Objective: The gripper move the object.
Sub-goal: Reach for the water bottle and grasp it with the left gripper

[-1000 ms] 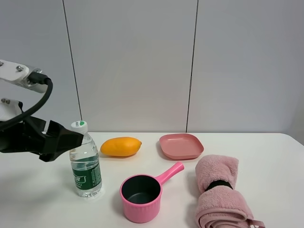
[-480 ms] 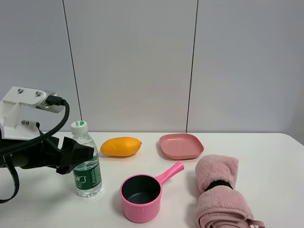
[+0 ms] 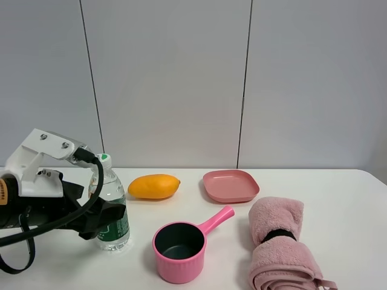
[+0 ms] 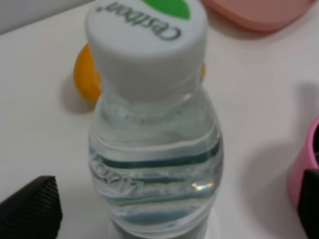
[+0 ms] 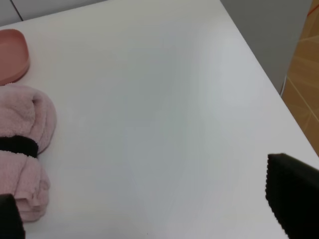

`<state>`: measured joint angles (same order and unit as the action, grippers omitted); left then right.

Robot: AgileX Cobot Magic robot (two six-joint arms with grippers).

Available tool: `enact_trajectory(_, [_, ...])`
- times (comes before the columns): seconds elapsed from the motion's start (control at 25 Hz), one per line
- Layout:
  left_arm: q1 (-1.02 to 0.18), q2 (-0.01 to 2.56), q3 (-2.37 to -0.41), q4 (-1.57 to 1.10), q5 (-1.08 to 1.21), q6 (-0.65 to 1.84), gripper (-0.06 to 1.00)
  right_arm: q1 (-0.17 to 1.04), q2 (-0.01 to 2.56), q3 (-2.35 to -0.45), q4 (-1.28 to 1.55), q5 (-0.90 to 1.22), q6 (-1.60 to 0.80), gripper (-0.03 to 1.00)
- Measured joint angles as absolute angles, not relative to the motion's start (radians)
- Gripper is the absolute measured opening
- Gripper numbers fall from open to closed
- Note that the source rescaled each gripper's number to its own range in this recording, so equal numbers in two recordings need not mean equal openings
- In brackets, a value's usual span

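1. The left pincer [image 3: 107, 217] has dropped and slid right over the last second. It was up at the shoulder of the bottle [image 3: 109, 188] and left of it; now its black jaws straddle the lower body at label height.
2. Its jaws stay spread as wide as before. In the left wrist view the left pincer [image 4: 169, 214] shows a gap of table between each jaw and the bottle [image 4: 154, 164], so nothing is pinched yet.
3. The bottle has not shifted: it stands upright on the near left of the table [image 3: 338, 199], white cap on.
4. Judged from this, the approach is still under way and closing is yet to come. Lifting or moving has not begun.
5. Just right of the bottle sits the pink saucepan [image 3: 180, 244], and farther back the mango [image 3: 154, 186], both close enough to limit a sideways carry.
6. The plate [image 3: 230, 185] and rolled towel [image 3: 278, 248] lie well to the right, unmoved.
7. The right pincer [image 5: 149, 209] hangs spread over bare table at the far right, holding nothing.
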<state>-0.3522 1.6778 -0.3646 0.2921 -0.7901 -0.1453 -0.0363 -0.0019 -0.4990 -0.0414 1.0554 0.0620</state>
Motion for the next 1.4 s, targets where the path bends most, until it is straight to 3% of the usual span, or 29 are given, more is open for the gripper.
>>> enact_trajectory(1.4, [-0.35, 1.911, -0.54, 0.276, -0.897, -0.111, 1.0, -0.036, -0.002, -0.499, -0.041, 1.055, 0.062, 1.0])
